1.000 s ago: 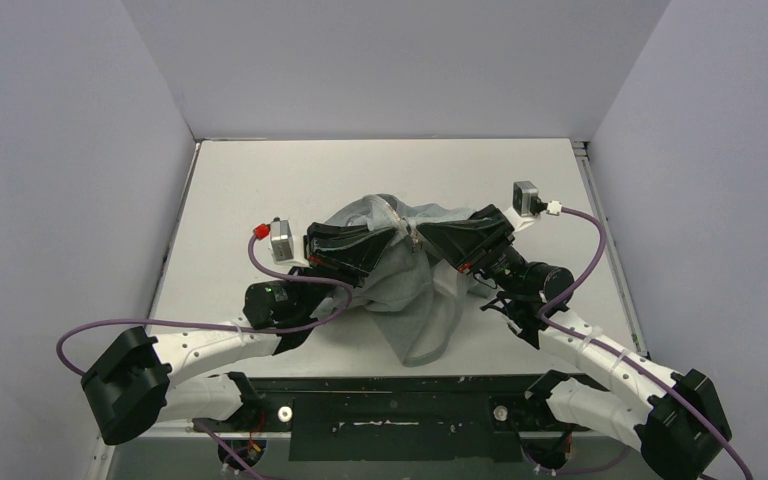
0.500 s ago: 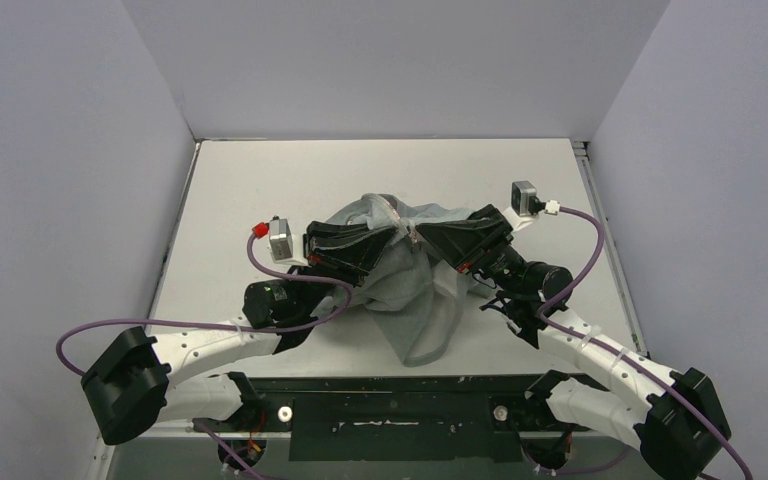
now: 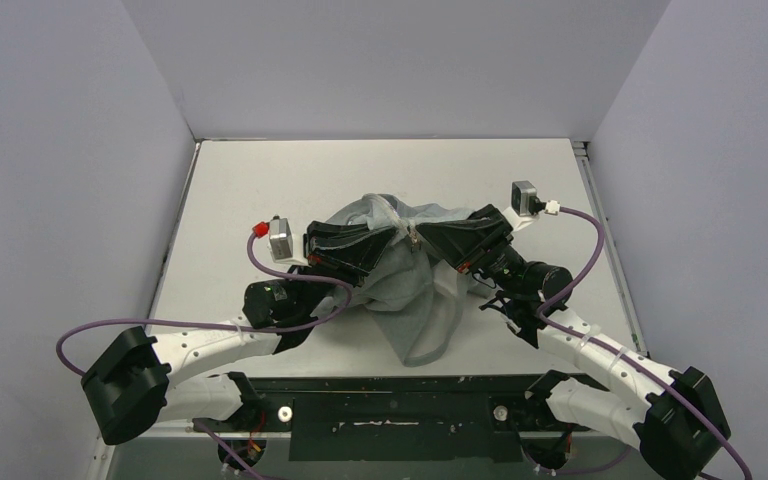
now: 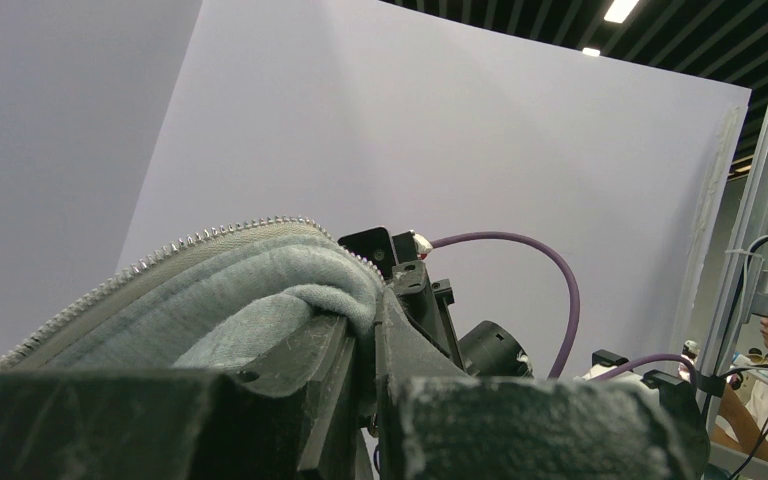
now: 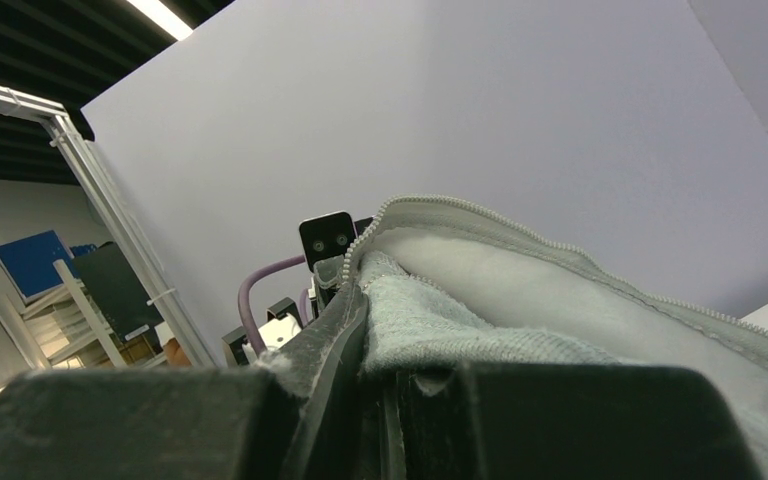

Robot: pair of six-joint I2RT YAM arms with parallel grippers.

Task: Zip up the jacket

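Inward: left arm (image 3: 210,345), right arm (image 3: 600,355); jaws pinching jacket (image 3: 415,310).

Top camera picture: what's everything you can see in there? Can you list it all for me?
light heather-grey soft fabric jacket: one, grey, bunched in the middle of the table, its top held up
flat white table: one, white, under everything
plain walls: three, pale lilac-grey, around the table
purple cables: two, purple, looping along the arms
small wrist cameras: two, grey, one on each wrist
robot arms: two, white and black, bolted at the near edge
left end effector: one, black, shut on the jacket
right end effector: one, black, shut on the jacket
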